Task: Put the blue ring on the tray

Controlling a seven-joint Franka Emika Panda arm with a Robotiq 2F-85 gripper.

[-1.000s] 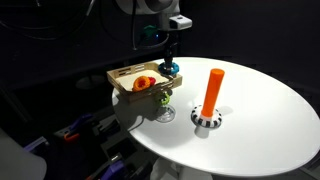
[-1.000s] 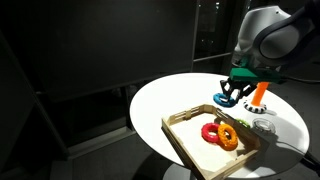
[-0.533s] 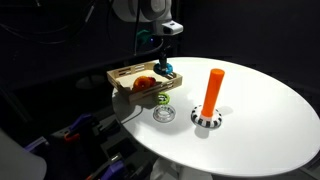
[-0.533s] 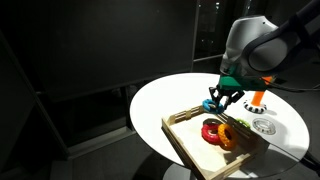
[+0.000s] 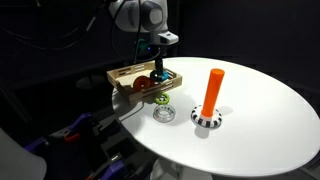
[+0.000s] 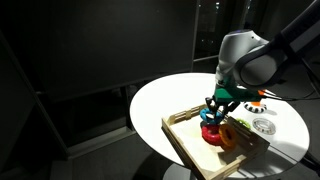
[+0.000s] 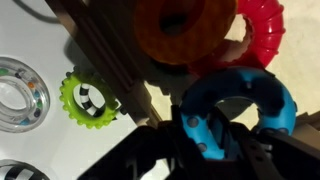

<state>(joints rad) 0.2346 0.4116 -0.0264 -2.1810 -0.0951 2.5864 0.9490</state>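
My gripper (image 7: 228,142) is shut on the blue ring (image 7: 235,85) and holds it over the light wooden tray (image 7: 105,55), just inside its edge. In both exterior views the gripper (image 5: 158,72) (image 6: 215,110) hangs low over the tray (image 5: 124,72) (image 6: 183,148). An orange ring (image 7: 185,30) (image 6: 229,139) and a red ring (image 7: 268,40) (image 6: 211,131) lie in the tray. A green ring (image 7: 88,100) (image 5: 163,97) lies on the white table just outside the tray wall.
An orange peg (image 5: 212,90) on a striped base stands mid-table, beside the tray in an exterior view (image 6: 258,97). A clear ring (image 5: 163,114) (image 7: 20,95) lies near the green one. The round white table (image 5: 260,120) drops off to dark surroundings.
My gripper has carried the blue ring from above the tray's corner to over the tray's inside and lower. The other rings have not moved.
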